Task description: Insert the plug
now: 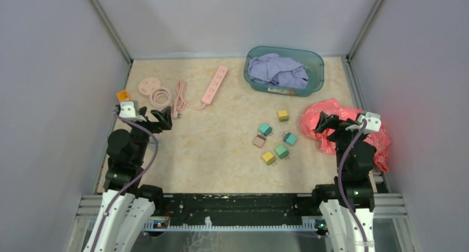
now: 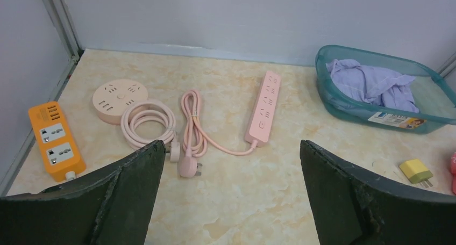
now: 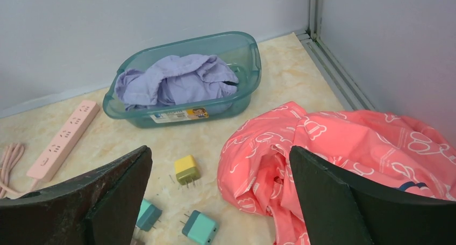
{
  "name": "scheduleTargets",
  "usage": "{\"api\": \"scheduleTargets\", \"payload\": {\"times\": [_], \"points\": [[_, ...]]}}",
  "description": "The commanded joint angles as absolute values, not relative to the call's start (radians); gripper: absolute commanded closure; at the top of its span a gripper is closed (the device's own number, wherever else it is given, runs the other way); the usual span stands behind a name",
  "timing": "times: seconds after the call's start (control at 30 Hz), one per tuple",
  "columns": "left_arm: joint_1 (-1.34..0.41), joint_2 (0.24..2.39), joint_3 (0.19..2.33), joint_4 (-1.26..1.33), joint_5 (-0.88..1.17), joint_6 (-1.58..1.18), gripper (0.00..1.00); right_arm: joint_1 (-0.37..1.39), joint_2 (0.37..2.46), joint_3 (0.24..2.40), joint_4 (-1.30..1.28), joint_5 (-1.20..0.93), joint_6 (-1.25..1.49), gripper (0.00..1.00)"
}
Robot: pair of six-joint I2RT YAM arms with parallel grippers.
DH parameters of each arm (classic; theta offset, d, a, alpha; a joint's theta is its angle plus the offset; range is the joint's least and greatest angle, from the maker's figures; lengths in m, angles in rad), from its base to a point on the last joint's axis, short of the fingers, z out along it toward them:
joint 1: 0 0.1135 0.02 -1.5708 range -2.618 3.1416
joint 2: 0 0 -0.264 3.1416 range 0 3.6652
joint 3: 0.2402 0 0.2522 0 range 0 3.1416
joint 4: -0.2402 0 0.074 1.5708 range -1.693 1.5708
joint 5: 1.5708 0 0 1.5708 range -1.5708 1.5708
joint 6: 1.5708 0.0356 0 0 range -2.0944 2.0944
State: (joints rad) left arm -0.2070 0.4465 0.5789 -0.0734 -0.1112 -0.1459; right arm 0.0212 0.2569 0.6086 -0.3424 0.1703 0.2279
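Grippers both released. Left gripper (image 1: 159, 119) hangs over the bench (image 1: 221, 169) near its left edge, jaws spread wide with nothing between them. Right gripper (image 1: 326, 124) is near the right edge in the same condition, jaws wide apart and empty. It sits over the left fringe of a red patterned cloth (image 1: 334, 109) bunched against the right edge.

Plugs: six small cube plugs lie loose on the bench, right of centre, between the two arms. None touches a gripper.
- yellow plug (image 1: 283, 115) is furthest back
- teal plug (image 1: 265, 129) and pink plug (image 1: 258, 141) lie just beside each other on the cluster's left
- second teal plug (image 1: 290, 138) is on the cluster's right
- green plug (image 1: 281, 151) and second yellow plug (image 1: 269, 158) are closest to the near edge

Right wrist view shows prongs sticking out sideways on the ones it catches, so those lie on their sides.

Sockets: pink power strip (image 1: 215, 85) lies toward the far edge, left of centre, angled, socket face up and nothing plugged in. Its cord (image 1: 180, 97) is folded in loops to its left. The cord plug (image 2: 188, 168) lies flat on the bench just ahead of the left gripper. Round socket hub (image 1: 148, 86) is toward the far-left corner, with its coiled cable (image 1: 161, 97) lying against it. Orange socket block (image 2: 55, 143) runs along the left edge; in the top view the left wrist mostly hides it.

Teal basin (image 1: 318, 75) is at the far edge, right of centre, with a crumpled purple cloth (image 1: 276, 69) inside.
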Motion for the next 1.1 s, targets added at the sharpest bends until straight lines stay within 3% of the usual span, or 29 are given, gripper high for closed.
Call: {"api": "scheduleTargets", "payload": {"times": [0.0,0.7,1.07], "points": [[-0.201,0.452,0.583,-0.070,-0.123,-0.154,0.00,0.051,0.241,0.644,-0.320,0.206,0.202,0.01],[-0.188,0.728,0.602,-0.126,-0.387,-0.181,0.00,0.215,0.174,0.616,-0.346,0.345,0.175,0.01],[0.046,1.041,0.731,-0.115,-0.307,-0.225,0.00,0.314,0.154,0.598,-0.327,0.347,0.154,0.01]]}}
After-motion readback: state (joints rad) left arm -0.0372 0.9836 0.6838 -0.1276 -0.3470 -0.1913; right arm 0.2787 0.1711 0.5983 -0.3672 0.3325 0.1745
